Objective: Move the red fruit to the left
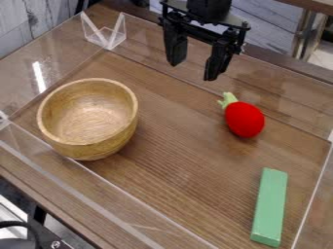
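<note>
The red fruit (243,118) is small, round and matte, with a pale green stem tip pointing up-left. It rests on the wooden table right of centre. My gripper (193,60) hangs above the table at the top middle, pointing down, behind and to the left of the fruit and not touching it. Its two black fingers (172,48) stand apart with nothing between them, so it is open.
A wooden bowl (88,118) stands at the left. A flat green block (271,207) lies at the lower right. A small clear stand (103,32) sits at the back left. Low clear walls (156,216) ring the table.
</note>
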Tool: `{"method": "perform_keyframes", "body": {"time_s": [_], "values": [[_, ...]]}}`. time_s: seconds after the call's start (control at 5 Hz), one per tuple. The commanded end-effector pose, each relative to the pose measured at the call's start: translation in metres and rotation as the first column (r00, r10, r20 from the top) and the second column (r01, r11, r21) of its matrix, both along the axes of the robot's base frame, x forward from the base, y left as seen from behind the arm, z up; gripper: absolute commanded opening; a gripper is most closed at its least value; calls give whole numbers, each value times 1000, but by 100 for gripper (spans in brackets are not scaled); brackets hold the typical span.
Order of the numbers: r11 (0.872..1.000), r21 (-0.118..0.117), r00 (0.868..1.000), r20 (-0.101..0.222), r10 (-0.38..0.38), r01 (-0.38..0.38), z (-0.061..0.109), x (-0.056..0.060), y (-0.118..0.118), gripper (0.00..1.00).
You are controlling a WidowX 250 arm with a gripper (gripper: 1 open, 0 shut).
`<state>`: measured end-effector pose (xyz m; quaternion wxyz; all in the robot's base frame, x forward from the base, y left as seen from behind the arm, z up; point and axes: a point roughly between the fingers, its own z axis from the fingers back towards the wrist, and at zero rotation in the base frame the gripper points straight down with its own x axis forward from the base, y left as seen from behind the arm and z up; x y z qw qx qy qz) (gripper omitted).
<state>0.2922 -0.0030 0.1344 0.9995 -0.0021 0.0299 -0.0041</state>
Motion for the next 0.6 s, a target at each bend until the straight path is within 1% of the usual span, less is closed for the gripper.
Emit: {"method": "perform_keyframes", "body": {"time_s": [0.0, 0.2, 0.4], "values": [[998, -4, 998, -21, 63, -63, -11, -2, -5, 100], [980, -26, 980, -2, 199, -199, -25, 4, -25, 100], [960, -53, 961, 22, 276, -275, -36, 10, -44, 100]]}}
